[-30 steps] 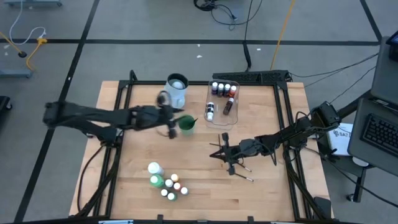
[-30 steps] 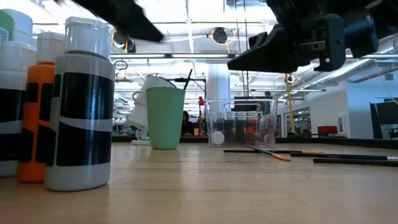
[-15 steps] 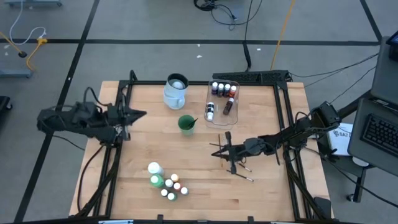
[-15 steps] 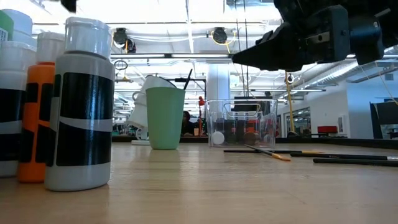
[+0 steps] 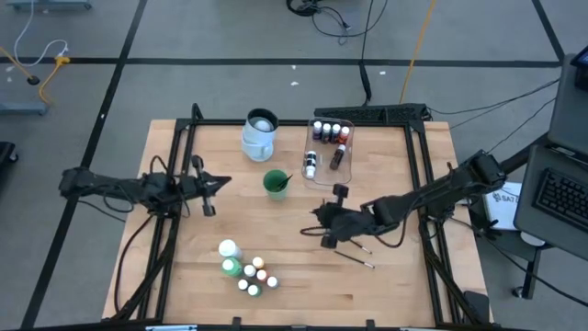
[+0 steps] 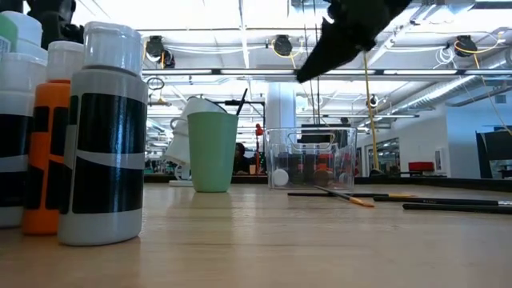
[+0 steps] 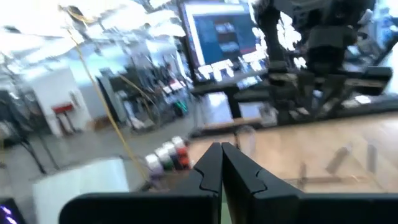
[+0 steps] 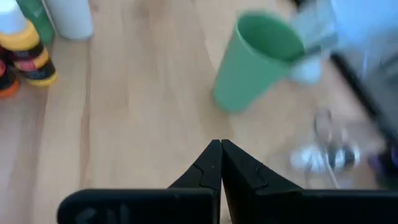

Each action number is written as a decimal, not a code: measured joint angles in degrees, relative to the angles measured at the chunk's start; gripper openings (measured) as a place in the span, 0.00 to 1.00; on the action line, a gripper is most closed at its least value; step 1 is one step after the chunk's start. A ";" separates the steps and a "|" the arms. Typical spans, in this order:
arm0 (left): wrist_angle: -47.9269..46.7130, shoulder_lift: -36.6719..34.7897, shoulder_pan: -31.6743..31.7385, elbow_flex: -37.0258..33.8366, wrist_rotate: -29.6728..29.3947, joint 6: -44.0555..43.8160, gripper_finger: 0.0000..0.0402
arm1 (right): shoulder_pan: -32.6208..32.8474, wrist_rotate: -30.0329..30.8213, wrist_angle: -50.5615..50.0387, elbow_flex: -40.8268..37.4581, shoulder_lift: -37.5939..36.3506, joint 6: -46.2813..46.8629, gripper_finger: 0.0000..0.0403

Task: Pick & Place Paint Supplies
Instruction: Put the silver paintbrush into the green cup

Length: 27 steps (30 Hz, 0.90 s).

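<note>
The left gripper (image 5: 217,183) has pulled back from the green cup (image 5: 275,184), fingers pressed together empty, like the right gripper (image 5: 319,217), so no supply is in hand.

table (image 5: 395,276): light wood, with a black frame
jug (image 5: 260,134): pale blue, at the far edge
cup (image 5: 275,185): green, near the jug
tub (image 5: 328,153): clear, with small bottles inside
bottles (image 5: 244,268): a bunch near the front
brushes (image 5: 354,257): thin, lying flat
</note>
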 joint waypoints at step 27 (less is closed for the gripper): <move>3.20 0.37 0.22 -1.49 0.88 5.30 0.01 | 17.22 -27.16 -13.96 -7.93 0.88 49.14 0.33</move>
